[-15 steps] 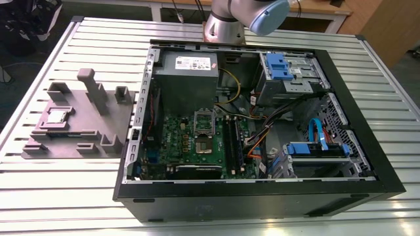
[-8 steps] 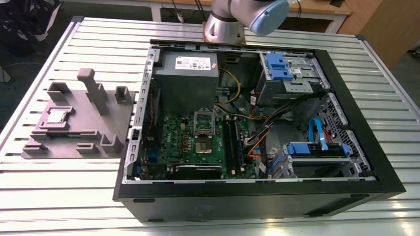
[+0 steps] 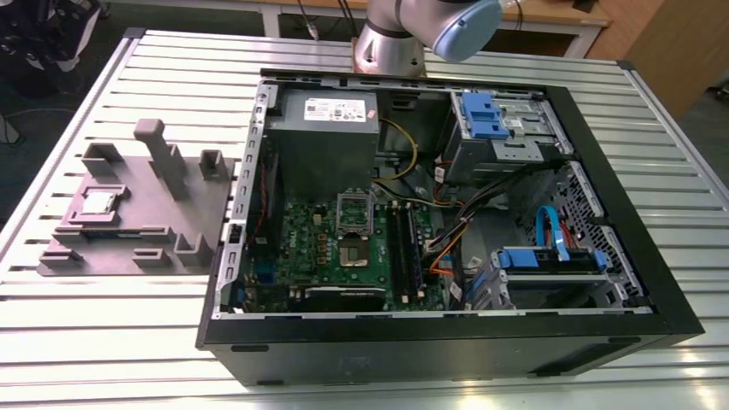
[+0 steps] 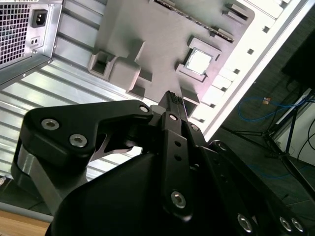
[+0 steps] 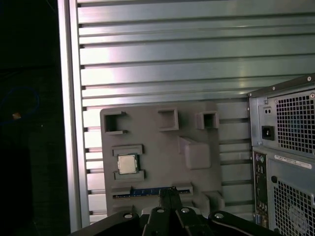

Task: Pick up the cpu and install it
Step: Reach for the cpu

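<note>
Shiny silver square cpu (image 3: 101,202) sits in the grey moulded tray (image 3: 137,218), at the exterior view's left; pincer (image 5: 170,193) is clenched, holding nothing.

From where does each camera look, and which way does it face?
Exterior view: high off the arm, looking down on the open computer case and grey tray; arm joint shows.
First wrist view: on the wrist, facing down at the tray; shut gripper shows.
Second wrist view: on the wrist, slanting past the gripper's side toward the tray.
All share the cpu.

The shiny square cpu (image 3: 98,202) lies flat, seated in the grey tray (image 3: 142,215).
</note>
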{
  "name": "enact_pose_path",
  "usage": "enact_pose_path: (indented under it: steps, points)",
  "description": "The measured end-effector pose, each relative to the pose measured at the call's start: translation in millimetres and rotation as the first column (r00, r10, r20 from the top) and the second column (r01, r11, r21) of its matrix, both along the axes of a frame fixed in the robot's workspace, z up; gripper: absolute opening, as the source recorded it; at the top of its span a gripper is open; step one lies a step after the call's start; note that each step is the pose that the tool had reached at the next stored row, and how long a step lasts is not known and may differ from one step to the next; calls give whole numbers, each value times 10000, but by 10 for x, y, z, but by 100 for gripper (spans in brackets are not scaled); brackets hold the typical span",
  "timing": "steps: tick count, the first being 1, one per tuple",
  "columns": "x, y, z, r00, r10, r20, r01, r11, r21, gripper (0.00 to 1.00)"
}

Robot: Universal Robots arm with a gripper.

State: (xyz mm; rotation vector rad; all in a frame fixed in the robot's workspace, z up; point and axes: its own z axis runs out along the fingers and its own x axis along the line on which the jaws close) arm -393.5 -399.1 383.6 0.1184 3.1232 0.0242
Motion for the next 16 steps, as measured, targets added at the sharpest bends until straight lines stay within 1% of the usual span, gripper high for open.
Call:
enact_pose_path:
  steps: [8,16]
  points:
    - [-13,0,-14,10000,0,0,0,10000,0,11]
    - [-17,0,-54,10000,-1,-1,1,10000,0,11]
